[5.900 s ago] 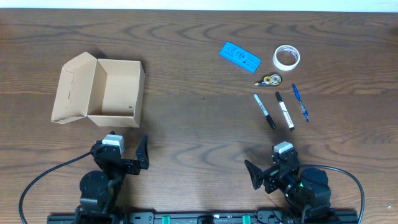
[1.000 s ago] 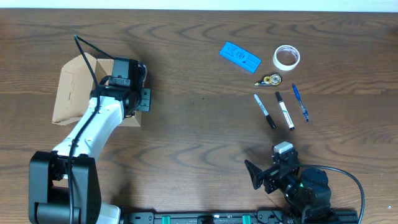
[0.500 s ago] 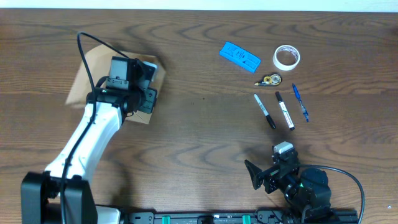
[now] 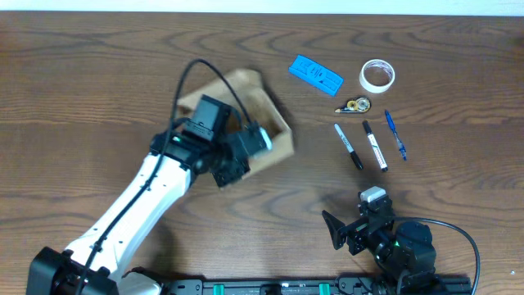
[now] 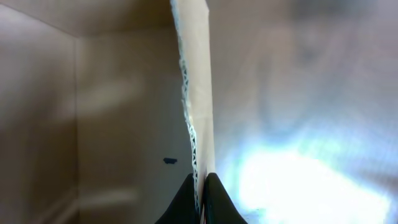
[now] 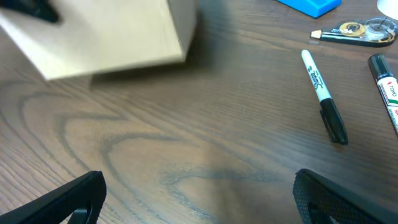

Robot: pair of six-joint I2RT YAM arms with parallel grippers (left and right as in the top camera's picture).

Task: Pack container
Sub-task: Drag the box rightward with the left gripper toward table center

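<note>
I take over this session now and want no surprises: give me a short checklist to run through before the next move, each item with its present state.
1. Left gripper has hold of the cardboard box: ok, its fingers are pinched on a wall edge.
2. Box set down flat on the table: not yet, the left gripper is still moving it above the table.
3. Box apart from the items to pack: ok, a gap separates it from the black marker.
4. Items within view: ok, blue pen, tape roll and blue card lie on the table's right half.
5. Right gripper free: ok, open and holding nothing.
</note>
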